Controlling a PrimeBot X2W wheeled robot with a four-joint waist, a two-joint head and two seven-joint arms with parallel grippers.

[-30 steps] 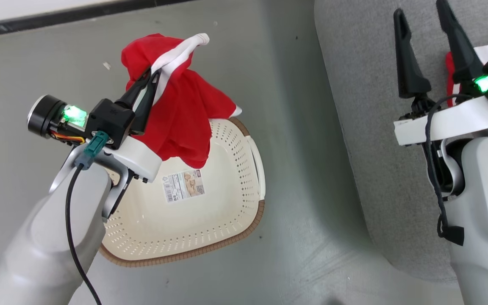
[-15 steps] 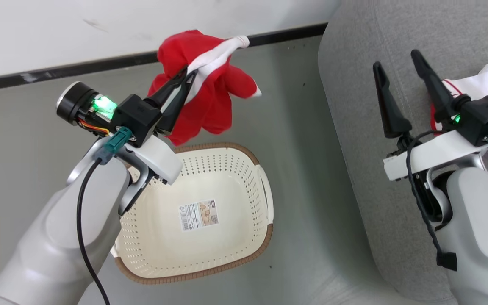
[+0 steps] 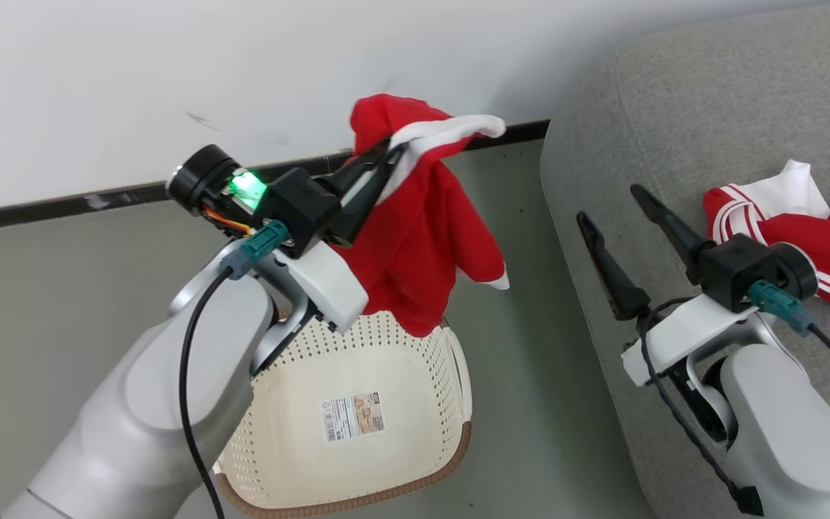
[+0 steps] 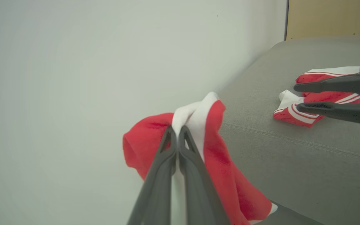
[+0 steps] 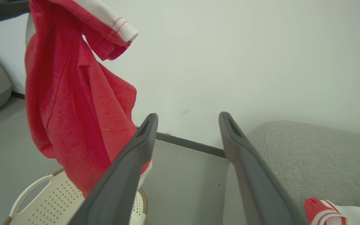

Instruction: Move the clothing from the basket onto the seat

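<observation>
The left gripper (image 3: pixel 385 150) was shut tight on a red cloth (image 3: pixel 422 245), pinching it by its white band. The cloth hung in the air, up at 12 o'clock from the basket (image 3: pixel 415 360) in the head view. Its low end came close to the basket's far rim. It may have been just clear of the rim, but the view was too poor to be sure. The basket sat on the grey floor (image 3: pixel 62 303), with a paper label (image 3: pixel 354 417) on its bottom.

The seat (image 3: pixel 674 130) stood at 3 o'clock from the basket. The right gripper (image 3: pixel 608 203) was over the seat's near edge, its two fingers spread wide apart and empty. A second red cloth (image 3: pixel 818 238) with white stripes lay on the seat, at 2 o'clock from the right gripper and a little apart from it.

In the left wrist view, the two dark fingers (image 4: pixel 164 156) were pressed together on the white band. The white wall (image 4: pixel 58 78) was behind the cloth, and the seat lay off at 3 o'clock.
</observation>
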